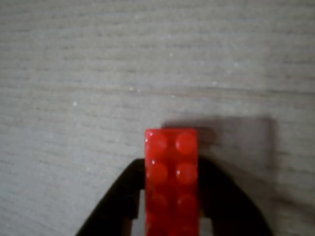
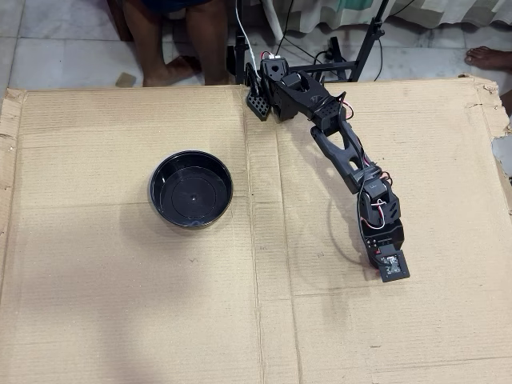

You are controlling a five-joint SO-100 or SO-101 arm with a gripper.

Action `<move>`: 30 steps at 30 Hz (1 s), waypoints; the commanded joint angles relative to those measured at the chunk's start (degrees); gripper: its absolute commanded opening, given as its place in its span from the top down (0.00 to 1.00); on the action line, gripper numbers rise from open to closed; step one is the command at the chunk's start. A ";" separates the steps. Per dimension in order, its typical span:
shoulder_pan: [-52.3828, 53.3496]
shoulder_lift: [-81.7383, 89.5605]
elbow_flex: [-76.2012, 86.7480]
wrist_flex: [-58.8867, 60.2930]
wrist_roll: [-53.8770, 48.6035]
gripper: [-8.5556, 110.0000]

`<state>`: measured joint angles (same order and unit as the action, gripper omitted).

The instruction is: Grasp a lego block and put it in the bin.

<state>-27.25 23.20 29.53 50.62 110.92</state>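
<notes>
In the wrist view the red lego block (image 1: 171, 177) stands lengthwise between the two black fingers of my gripper (image 1: 171, 163). The fingers press against both of its long sides, so the gripper is shut on it. The block's studded top faces the camera, and its shadow falls to the right on the cardboard. In the overhead view the arm stretches to the right and the gripper (image 2: 386, 268) points down at the cardboard, hiding the block. The bin (image 2: 157, 192), a round black bowl, sits empty far to the left of the gripper.
A brown cardboard sheet (image 2: 160, 304) covers the whole work surface. The arm's base (image 2: 268, 80) is mounted at its far edge. A person's legs (image 2: 176, 40) stand on the tiled floor beyond the far edge.
</notes>
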 commanded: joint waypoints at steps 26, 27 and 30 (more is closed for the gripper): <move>6.94 22.68 13.54 0.18 -6.68 0.93; 7.47 24.17 15.03 0.18 -7.29 0.93; 9.05 29.27 20.30 0.18 -9.14 0.93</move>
<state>-19.60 44.91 48.25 50.80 102.92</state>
